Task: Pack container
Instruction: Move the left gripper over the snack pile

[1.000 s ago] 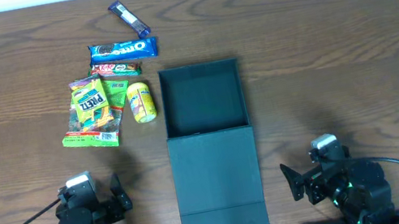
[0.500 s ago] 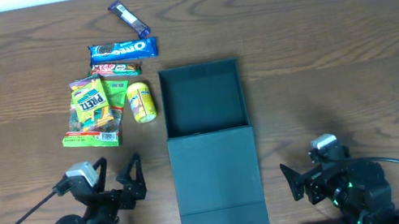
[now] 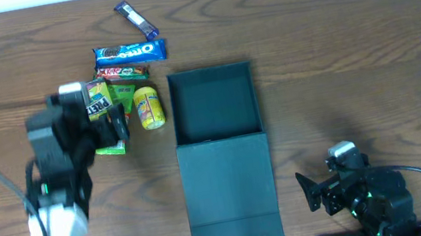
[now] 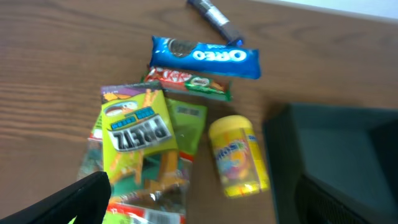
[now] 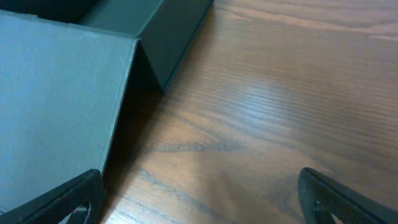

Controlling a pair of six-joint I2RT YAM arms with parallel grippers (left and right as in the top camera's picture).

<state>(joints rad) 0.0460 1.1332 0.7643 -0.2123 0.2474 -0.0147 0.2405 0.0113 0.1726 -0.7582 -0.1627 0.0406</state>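
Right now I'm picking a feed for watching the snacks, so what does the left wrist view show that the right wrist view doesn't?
Only the left wrist view shows the snacks: the Oreo packet, red-and-green bar, Pretz bag, yellow canister and dark wrapped stick. Only the right wrist view shows the flap lid lying open. Both show the container and the wooden table.

- blue packet: "OREO" in white letters;
- green and yellow packet: "PRETZ" in white on a dark band;
- red and green bar: logo too blurred to read;
- yellow tub: coloured lettering, not legible
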